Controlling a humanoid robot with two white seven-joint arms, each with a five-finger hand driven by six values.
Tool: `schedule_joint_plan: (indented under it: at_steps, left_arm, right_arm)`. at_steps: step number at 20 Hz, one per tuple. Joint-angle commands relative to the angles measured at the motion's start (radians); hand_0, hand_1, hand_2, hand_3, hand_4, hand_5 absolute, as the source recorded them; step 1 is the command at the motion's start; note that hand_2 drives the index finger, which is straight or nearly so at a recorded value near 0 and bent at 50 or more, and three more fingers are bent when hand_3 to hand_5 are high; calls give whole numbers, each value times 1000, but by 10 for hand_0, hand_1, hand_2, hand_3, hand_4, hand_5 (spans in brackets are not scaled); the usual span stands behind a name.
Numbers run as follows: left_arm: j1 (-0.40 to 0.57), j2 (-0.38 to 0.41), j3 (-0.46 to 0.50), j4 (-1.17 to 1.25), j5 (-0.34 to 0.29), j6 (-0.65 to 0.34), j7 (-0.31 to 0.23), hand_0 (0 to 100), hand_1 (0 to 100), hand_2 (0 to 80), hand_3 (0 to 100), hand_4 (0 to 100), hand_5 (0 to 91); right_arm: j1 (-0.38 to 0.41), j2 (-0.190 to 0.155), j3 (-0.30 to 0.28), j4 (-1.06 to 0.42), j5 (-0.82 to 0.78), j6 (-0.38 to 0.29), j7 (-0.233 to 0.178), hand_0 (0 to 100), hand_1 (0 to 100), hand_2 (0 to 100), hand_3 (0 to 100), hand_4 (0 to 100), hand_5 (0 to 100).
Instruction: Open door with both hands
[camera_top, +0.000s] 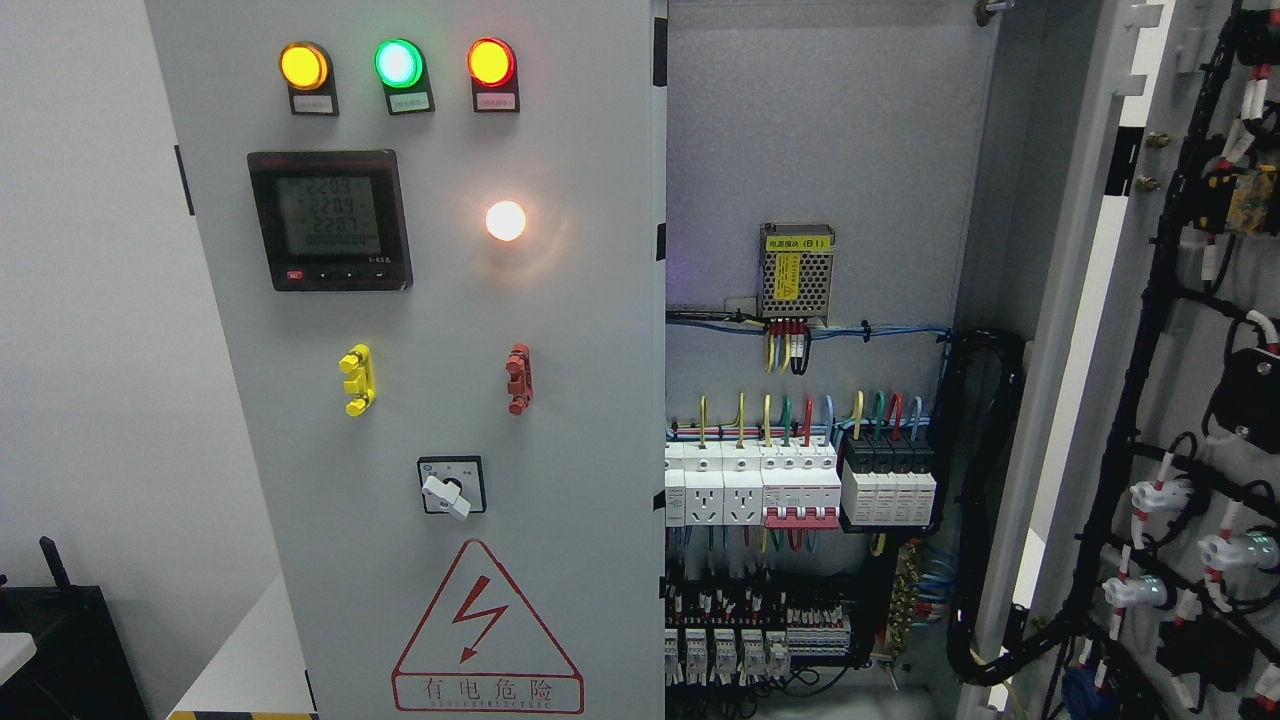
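Observation:
A grey electrical cabinet fills the head view. Its left door (560, 400) stands closed, with its right edge at the middle of the picture. On it are three indicator lamps (398, 63), a digital meter (330, 220), a lit white lamp (505, 221), a yellow handle (356, 380), a red handle (519, 379), a rotary switch (451, 487) and a red warning triangle (487, 630). The right door (1180, 330) is swung wide open, showing its wired inner face. Neither hand nor arm shows in the picture.
Inside the open half sit a power supply (796, 270), rows of breakers (800, 485) and terminal blocks (760, 640) with coloured wires. A black cable bundle (985, 500) runs to the open door. A white wall (90, 300) and a dark box (60, 650) lie at the left.

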Motion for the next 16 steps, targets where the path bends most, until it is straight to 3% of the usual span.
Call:
schedule_joint_plan:
  at_steps: [1,11,16]
  left_arm:
    - [318,47,291,68,-183,5,-5,0,0,0,0,31,0]
    - [593,-73,423,249,-363,-3,-2,0,0,0,0,31,0]
    - [604,-185,427,487,-449,-4,-4,0,0,0,0,31,0]
  right_arm:
    - [1,0,1,-1,0,0,0,107,0,0,0,0,0]
    - [0,0,0,0,0,0,1,107,0,0,0,0,0]
    - [0,0,1,-1,0,0,1,107,0,0,0,0,0]
